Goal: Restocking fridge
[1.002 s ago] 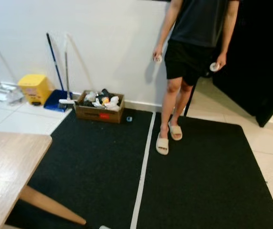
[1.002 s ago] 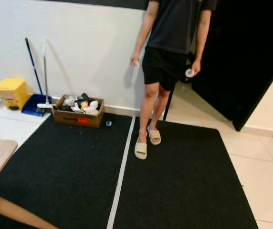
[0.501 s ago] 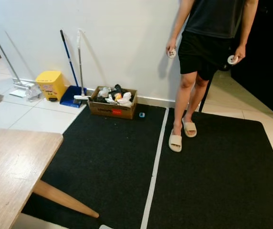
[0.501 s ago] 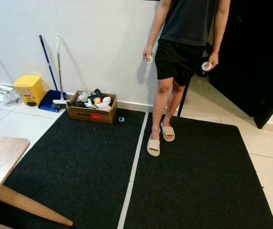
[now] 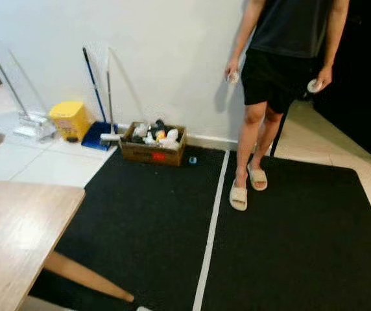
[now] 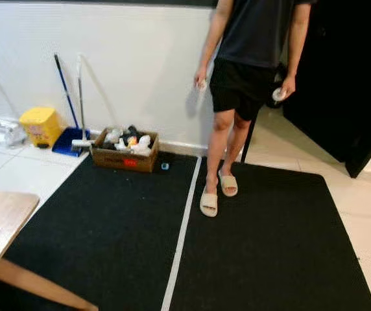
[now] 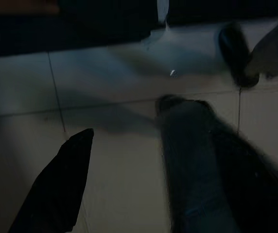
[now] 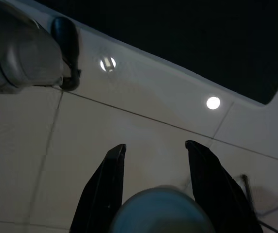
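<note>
Right pincer (image 8: 153, 150) fingers apart over tile | left pincer (image 7: 124, 165) apart | person (image 5: 283, 97) ahead on black mat (image 5: 289, 240), cardboard box (image 5: 153, 144) by wall

box (image 5: 153, 153) against wall, person (image 5: 283, 78) right, table (image 5: 17, 240) left

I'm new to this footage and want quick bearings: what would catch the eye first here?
A person in dark clothes and pale slippers stands on the black mat by the white wall, a small object in each hand. Left of them, a cardboard box full of clutter sits against the wall, with a yellow bin and brooms beyond. A wooden table corner juts in at near left.
</note>
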Robot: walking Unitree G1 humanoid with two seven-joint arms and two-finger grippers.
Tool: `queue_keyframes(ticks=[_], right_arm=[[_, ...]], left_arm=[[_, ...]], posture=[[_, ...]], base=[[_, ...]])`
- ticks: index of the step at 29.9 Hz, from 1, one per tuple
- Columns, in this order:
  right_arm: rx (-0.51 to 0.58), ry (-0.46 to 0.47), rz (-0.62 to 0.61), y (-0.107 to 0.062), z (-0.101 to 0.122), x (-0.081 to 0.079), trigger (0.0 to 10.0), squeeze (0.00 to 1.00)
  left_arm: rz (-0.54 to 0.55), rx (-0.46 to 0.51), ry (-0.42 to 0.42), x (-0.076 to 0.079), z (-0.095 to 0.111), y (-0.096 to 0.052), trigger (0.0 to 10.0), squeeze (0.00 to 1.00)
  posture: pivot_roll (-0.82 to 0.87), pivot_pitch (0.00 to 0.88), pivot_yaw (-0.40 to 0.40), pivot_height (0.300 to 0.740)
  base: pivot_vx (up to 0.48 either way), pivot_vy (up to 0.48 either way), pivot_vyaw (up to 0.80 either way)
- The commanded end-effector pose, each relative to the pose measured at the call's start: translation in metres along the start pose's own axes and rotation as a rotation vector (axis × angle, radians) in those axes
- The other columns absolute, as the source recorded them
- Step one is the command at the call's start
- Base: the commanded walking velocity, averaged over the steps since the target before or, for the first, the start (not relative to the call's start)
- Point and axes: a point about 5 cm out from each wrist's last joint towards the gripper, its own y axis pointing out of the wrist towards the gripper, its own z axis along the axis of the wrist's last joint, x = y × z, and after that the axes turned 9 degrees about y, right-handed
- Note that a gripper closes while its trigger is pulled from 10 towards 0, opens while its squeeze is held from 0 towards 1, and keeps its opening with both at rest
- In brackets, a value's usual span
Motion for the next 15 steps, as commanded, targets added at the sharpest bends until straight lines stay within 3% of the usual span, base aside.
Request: queue_keyframes(ticks=[1,12,15], right_arm=[[0.035,0.003,0.014,0.0002,0.0102,-0.0052,10.0,0.00],[0.031,0.004,0.016,0.0002,0.0090,-0.0051,10.0,0.00],[0.025,0.009,0.031,0.0002,0.0088,-0.0063,10.0,0.00]], left_arm=[[-0.011,-0.034,-0.019,0.0035,-0.0112,-0.0015,10.0,0.00],[-0.014,-0.031,-0.017,0.0041,-0.0101,-0.0012,10.0,0.00],[-0.014,-0.029,-0.018,0.0041,-0.0097,-0.0012,10.0,0.00]], posture=[[-0.08,0.000,-0.020,0.740],[-0.09,0.000,-0.021,0.740],[-0.09,0.000,-0.021,0.740]], base=[[0.292,0.000,0.00],[0.157,0.000,0.00],[0.289,0.000,-0.78]])
